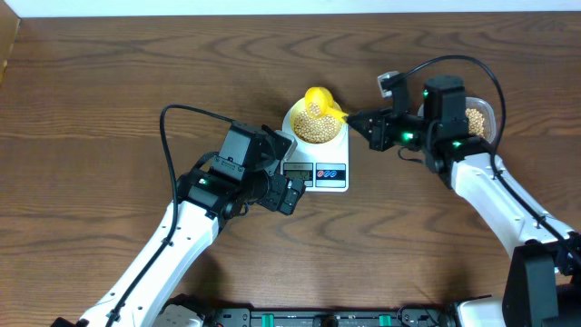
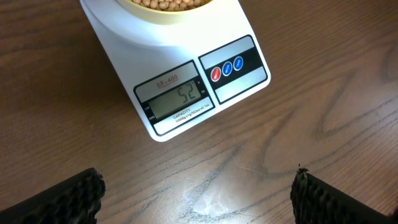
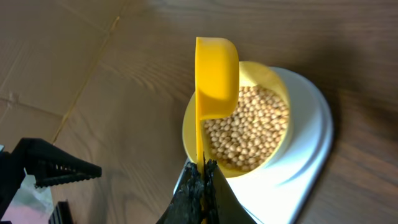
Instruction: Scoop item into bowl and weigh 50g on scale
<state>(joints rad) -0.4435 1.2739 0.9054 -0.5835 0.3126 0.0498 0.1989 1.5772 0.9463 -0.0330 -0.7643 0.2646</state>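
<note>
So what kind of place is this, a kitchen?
Probably a robot test bench, not a kitchen: a left arm and a right arm work at a wooden table, with a scale, a bowl of beans and a scoop.

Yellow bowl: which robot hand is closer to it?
Right. The right gripper holds the scoop over the bowl; the left gripper hovers open at the display end of the scale.

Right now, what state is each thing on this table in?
scale: switched on, display reads 52
bowl: sitting on the scale, nearly full of beans
yellow scoop: tipped on its side over the bowl
right pincer: shut on the yellow scoop's handle
left pincer: open, holding nothing, hovering in front of the scale
clear tub: holds beans
</note>
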